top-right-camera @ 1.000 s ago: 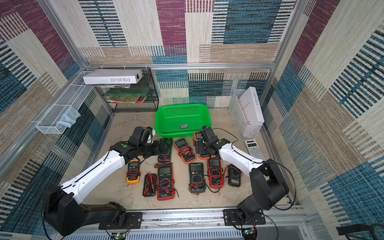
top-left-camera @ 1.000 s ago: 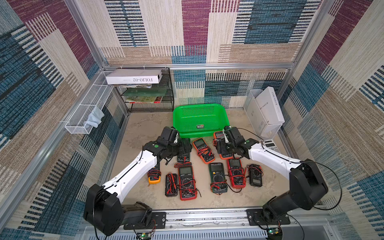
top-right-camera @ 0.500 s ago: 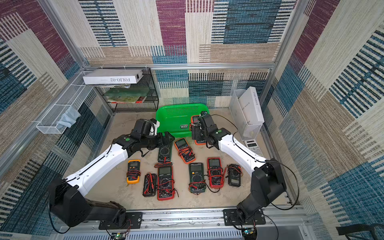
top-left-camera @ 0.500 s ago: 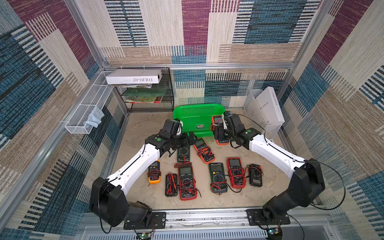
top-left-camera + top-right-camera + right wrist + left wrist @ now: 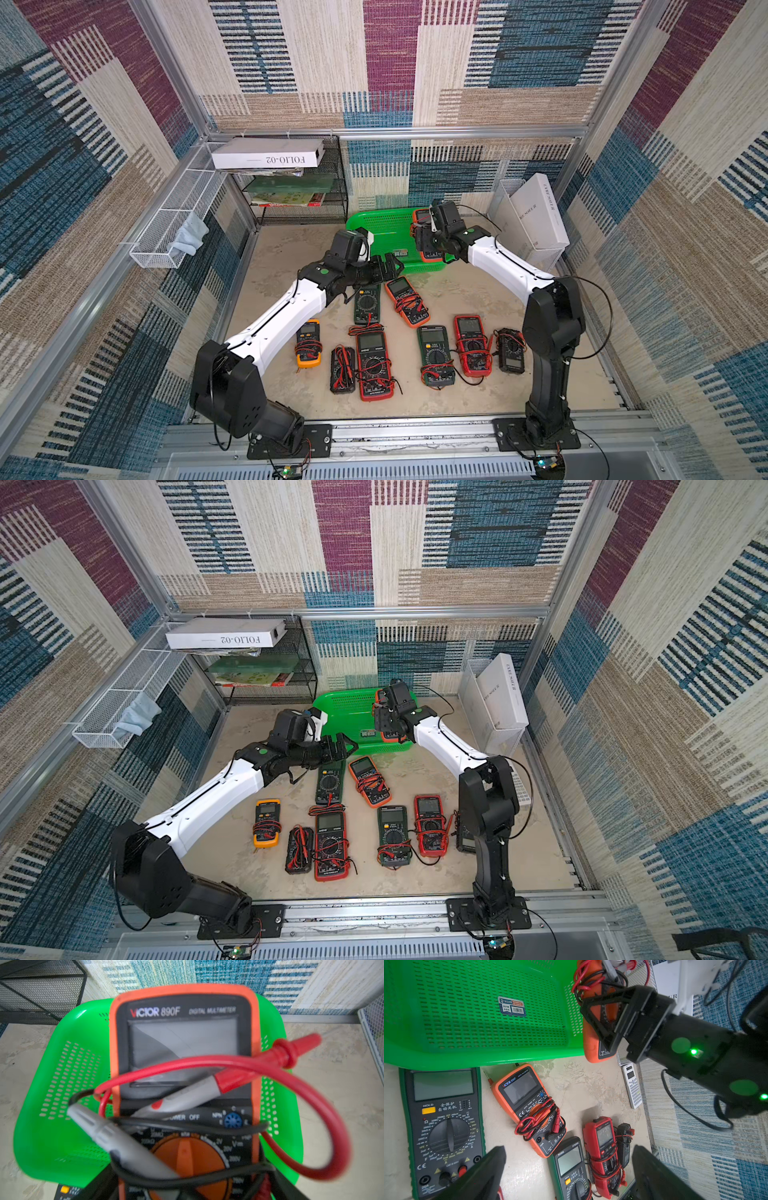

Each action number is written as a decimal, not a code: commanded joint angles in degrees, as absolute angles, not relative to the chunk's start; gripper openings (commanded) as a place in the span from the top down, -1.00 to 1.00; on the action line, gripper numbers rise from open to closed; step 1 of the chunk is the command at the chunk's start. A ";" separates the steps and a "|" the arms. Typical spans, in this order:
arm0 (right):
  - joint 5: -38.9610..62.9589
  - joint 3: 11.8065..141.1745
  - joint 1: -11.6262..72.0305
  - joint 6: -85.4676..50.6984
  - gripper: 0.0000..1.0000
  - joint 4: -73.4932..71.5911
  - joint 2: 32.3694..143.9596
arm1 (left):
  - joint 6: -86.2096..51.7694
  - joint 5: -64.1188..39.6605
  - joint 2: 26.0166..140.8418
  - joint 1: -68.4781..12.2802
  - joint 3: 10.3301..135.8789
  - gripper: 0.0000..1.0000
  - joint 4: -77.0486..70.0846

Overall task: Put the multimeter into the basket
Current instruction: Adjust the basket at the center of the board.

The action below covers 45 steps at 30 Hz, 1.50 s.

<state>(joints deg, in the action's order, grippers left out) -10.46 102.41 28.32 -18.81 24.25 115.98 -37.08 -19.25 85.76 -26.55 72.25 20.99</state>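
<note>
Patchwork woven panels in blue, plum and beige enclose a mottled beige desk (image 5: 282, 257). Over it the right tool (image 5: 430, 247) is seen clamped on the multimeter (image 5: 182, 1043), which is pinched across its lower body at the dial, screen end pointing outward. The multimeter is thus held in the air above the right-hand end of the basket (image 5: 386, 230) and is not yet set down.

It is judged stiff and moderately heavy: a hard black case in a rubbery orange sleeve, which should resist slipping. The flat sides are the place to be gripped, and the screen is best spared. The red lead (image 5: 311, 1126) and black lead (image 5: 187, 1125) are wound loosely and look springy, so they could be snagged on the rim.

The basket is of glossy green plastic, rounded at the corners and pierced with rows of slots, with a sticker (image 5: 512, 1006) on its floor. Just before the basket's near wall the left tool (image 5: 387, 269) is held spread wide and empty. Around it, other meters (image 5: 374, 365) lie flat on the desk.
</note>
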 commanded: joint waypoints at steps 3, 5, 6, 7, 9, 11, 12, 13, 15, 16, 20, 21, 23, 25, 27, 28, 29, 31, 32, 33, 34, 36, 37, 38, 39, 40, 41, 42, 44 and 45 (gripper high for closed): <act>-9.78 110.15 26.43 -16.72 -0.38 24.06 122.45 | -36.53 -19.29 86.83 -26.54 73.19 -0.99 20.79; -8.86 112.89 25.55 -16.35 -0.39 24.92 125.14 | -36.49 -19.32 87.16 -26.54 73.19 -0.99 20.93; -8.50 114.06 25.22 -16.19 -0.39 25.34 126.47 | -36.48 -19.34 87.40 -26.52 73.20 -0.99 21.06; -8.03 115.57 24.86 -16.01 -0.39 25.89 127.89 | -36.48 -19.34 87.52 -26.54 73.15 -0.99 21.07; -7.50 118.23 24.25 -15.69 -0.39 26.90 130.24 | -36.73 -19.32 87.69 -26.54 73.15 -0.99 21.02; -7.05 120.42 23.85 -15.23 -0.40 27.83 132.34 | -36.73 -19.40 87.93 -26.54 73.14 -0.99 21.05; -6.99 121.60 23.71 -15.03 -0.40 28.33 133.26 | -36.76 -19.36 88.04 -26.54 73.06 -0.99 21.11; -6.90 122.28 23.69 -14.85 -0.40 28.69 134.06 | -36.76 -19.34 88.05 -26.52 73.04 -0.99 21.19; -6.62 123.25 23.56 -14.68 -0.40 29.12 135.27 | -36.82 -19.34 88.15 -26.54 73.01 -0.99 21.17; -6.59 123.33 23.56 -14.68 -0.40 29.15 135.64 | -36.84 -19.31 88.15 -26.52 72.91 -0.99 21.11; -6.37 122.98 23.57 -14.73 -0.41 29.60 136.91 | -37.22 -19.34 88.15 -26.54 72.52 -0.99 21.20; -6.42 122.68 23.69 -14.83 -0.41 29.62 137.18 | -37.19 -19.41 88.08 -26.54 72.51 -0.99 21.27; -6.66 121.79 23.64 -14.80 -0.41 29.67 137.21 | -37.30 -19.42 87.98 -26.50 72.17 -0.99 21.40; -7.07 120.35 23.78 -14.85 -0.41 29.39 136.74 | -37.28 -19.38 87.58 -26.54 71.83 -0.99 21.36; -7.46 118.19 23.76 -14.85 -0.42 28.69 135.62 | -37.44 -19.24 87.23 -26.54 71.31 -0.99 21.28; -7.56 117.16 23.73 -14.92 -0.42 28.36 135.07 | -37.44 -19.25 87.06 -26.51 71.10 -0.99 21.23; -7.73 115.81 23.74 -14.96 -0.42 27.86 134.33 | -37.55 -19.25 86.88 -26.52 70.81 -0.99 21.18; -8.08 113.55 23.73 -15.07 -0.43 27.10 133.14 | -37.60 -19.25 86.53 -26.54 70.36 -0.99 21.16; -8.26 112.41 23.73 -15.12 -0.43 26.85 132.54 | -37.62 -19.25 86.27 -26.54 70.09 -0.99 21.17; -8.43 111.27 23.71 -15.19 -0.43 26.58 131.90 | -37.68 -19.18 86.03 -26.54 69.82 -0.99 21.10; -8.67 110.10 23.70 -15.24 -0.43 26.32 131.32 | -37.64 -19.16 85.92 -26.54 69.49 -0.99 21.07; -9.18 107.25 23.65 -15.35 -0.44 25.26 129.86 | -37.79 -19.07 85.61 -26.54 68.94 -0.99 21.00; -9.32 105.96 23.65 -15.45 -0.44 24.80 129.16 | -37.87 -19.15 85.45 -26.54 68.66 -0.99 20.92; -9.41 104.60 23.59 -15.63 -0.44 24.19 128.41 | -37.93 -19.23 85.36 -26.54 68.44 -0.99 20.81; -9.49 103.56 23.49 -15.77 -0.44 23.85 127.75 | -37.91 -19.25 85.32 -26.54 68.35 -0.99 20.81; -9.62 102.43 23.45 -15.95 -0.45 23.54 127.17 | -37.95 -19.34 85.21 -26.56 68.20 -0.99 20.83; -9.73 101.46 23.38 -16.23 -0.45 23.19 126.56 | -37.98 -19.34 85.17 -26.57 68.05 -0.99 20.74; -9.80 100.68 23.33 -16.53 -0.45 23.01 126.20 | -38.04 -19.34 85.08 -26.62 67.90 -0.99 20.78; -9.82 99.31 23.19 -17.60 -0.49 22.59 125.47 | -38.16 -19.25 84.84 -26.63 67.60 -0.99 20.66; -10.06 99.14 23.07 -18.33 -0.51 22.60 125.42 | -38.27 -19.16 84.77 -26.56 67.41 -0.99 20.56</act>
<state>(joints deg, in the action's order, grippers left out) -8.88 99.68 23.22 -16.21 25.89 126.54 -38.22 -19.22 85.36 -26.55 67.68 21.10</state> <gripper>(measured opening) 0.836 0.996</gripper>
